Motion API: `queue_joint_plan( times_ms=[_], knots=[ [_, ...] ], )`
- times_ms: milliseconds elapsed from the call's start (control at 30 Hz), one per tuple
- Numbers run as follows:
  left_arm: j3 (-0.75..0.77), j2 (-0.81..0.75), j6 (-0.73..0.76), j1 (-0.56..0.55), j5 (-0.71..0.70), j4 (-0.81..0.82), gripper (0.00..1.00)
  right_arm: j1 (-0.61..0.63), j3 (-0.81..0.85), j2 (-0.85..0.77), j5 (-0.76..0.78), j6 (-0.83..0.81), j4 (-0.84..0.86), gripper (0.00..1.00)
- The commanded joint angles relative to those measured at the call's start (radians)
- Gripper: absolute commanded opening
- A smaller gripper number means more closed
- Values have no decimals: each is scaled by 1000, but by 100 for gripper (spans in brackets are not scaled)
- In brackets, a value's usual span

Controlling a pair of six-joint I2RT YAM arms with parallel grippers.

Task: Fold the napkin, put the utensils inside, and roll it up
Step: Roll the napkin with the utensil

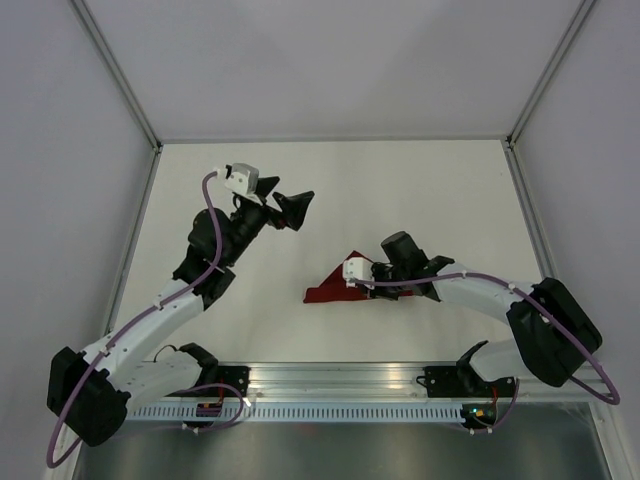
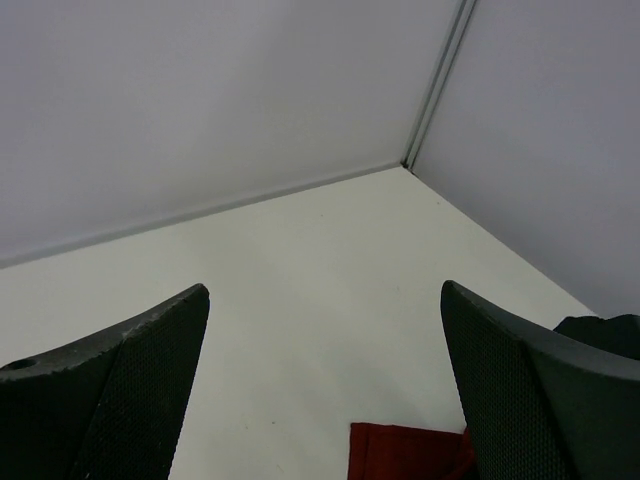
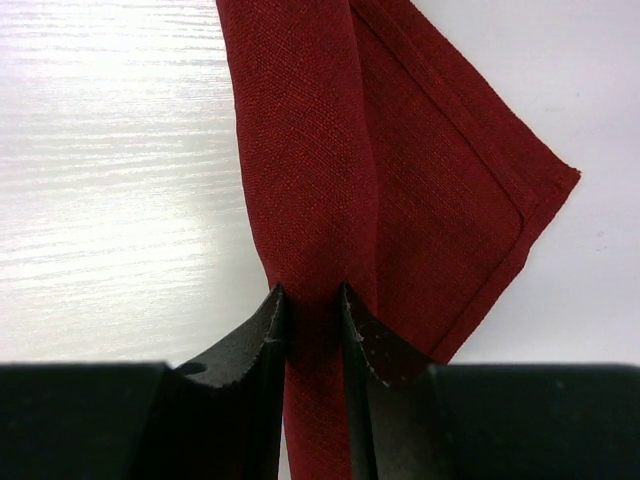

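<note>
The right gripper [image 3: 312, 300], black with finely toothed finger edges, is pinched tight on a bunched ridge of the napkin [image 3: 430, 170]. The napkin is a thin maroon cloth of coarse plain weave with a stitched hem, folded to a pointed flap. It lies near the middle of the white table [image 1: 420, 190], partly under the right wrist. The tabletop is smooth with a faint streaked sheen, and pale grey walls [image 1: 330, 60] with metal corner posts close it in. The left gripper [image 1: 297, 208], its dimpled pads spread wide, is raised over the table well apart from the cloth.
</note>
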Motion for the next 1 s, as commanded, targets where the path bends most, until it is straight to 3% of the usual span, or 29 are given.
queue_joint_plan(
  times_ms=[0,200,433,600,967],
  knots=[
    [113,28,103,2,35,-77,100,-27,50,79,-56,8,-106,12],
    [-25,-24,167,-20,7,58,100,-93,190,205,-142,-18,-250,12],
    [-161,-27,447,-239,-207,116,100,-156,355,363,-246,-78,-457,11],
    [-226,28,492,-328,-201,127,100,-208,487,502,-291,-135,-603,11],
    [-161,419,641,-514,-218,72,93,-276,607,657,-319,-144,-698,11]
  ],
)
